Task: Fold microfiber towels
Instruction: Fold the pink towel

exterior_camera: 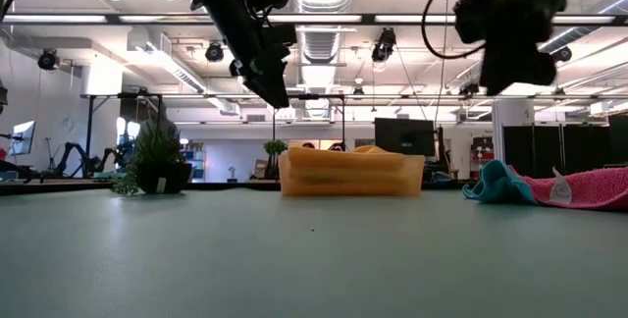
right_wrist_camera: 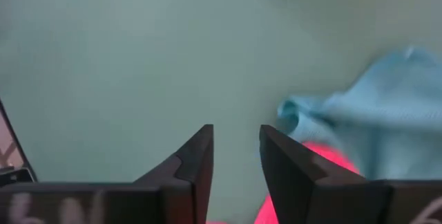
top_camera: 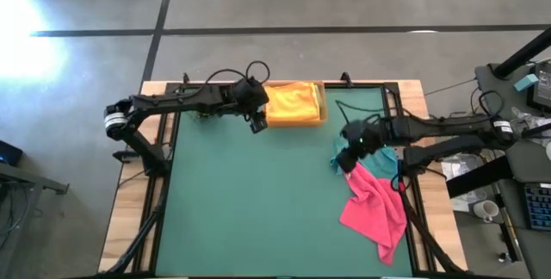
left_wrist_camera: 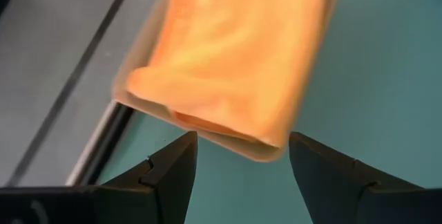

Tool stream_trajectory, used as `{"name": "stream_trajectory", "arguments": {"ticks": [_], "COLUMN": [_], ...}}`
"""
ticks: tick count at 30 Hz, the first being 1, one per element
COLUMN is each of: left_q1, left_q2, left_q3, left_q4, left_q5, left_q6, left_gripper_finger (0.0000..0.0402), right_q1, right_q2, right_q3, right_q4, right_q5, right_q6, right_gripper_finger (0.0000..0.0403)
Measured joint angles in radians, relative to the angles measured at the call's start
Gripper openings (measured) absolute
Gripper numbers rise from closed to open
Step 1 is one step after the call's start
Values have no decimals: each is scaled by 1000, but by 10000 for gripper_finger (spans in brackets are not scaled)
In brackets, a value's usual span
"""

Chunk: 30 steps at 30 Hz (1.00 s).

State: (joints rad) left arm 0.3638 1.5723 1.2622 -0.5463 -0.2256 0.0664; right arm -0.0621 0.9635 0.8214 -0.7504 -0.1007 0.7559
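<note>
Right gripper [top_camera: 346,160], jaws partly open and empty, hovers over the teal towel [top_camera: 383,157]; next it must descend and pinch an edge.

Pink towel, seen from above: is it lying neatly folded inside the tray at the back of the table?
No. The pink towel lies crumpled on the green mat near the right edge, away from the tray.

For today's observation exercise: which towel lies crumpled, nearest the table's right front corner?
The pink towel, spread crumpled toward that corner. The teal towel sits behind it; the orange towels lie in the tray.
</note>
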Motion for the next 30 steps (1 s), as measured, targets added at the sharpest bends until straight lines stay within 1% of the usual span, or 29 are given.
{"name": "stream_trajectory", "arguments": {"ticks": [5, 9, 14, 18, 25, 30], "left_q1": [-66, -124, -209, -276, -358, -384], "left_q2": [0, 1, 1, 1, 1, 1], "left_q3": [-26, -39, -42, -42, -42, -40], "left_q4": [6, -16, -18, -11, -11, -11], "left_q5": [0, -1, -2, -4, -15, -15], "left_q6": [-62, -134, -192, -222, -246, -248], "left_gripper_finger": [213, 213, 213, 212, 212, 212], "right_q1": [130, 225, 338, 420, 517, 549], "right_q2": [1, 7, 7, 7, 7, 7], "right_q3": [-54, -65, -70, -96, -189, -248], "right_q4": [-4, -28, -122, -133, -126, -50], "right_q5": [7, 8, 64, 76, 77, 79], "right_q6": [119, 187, 324, 401, 582, 638], "right_gripper_finger": [102, 94, 74, 53, 23, 18]}}
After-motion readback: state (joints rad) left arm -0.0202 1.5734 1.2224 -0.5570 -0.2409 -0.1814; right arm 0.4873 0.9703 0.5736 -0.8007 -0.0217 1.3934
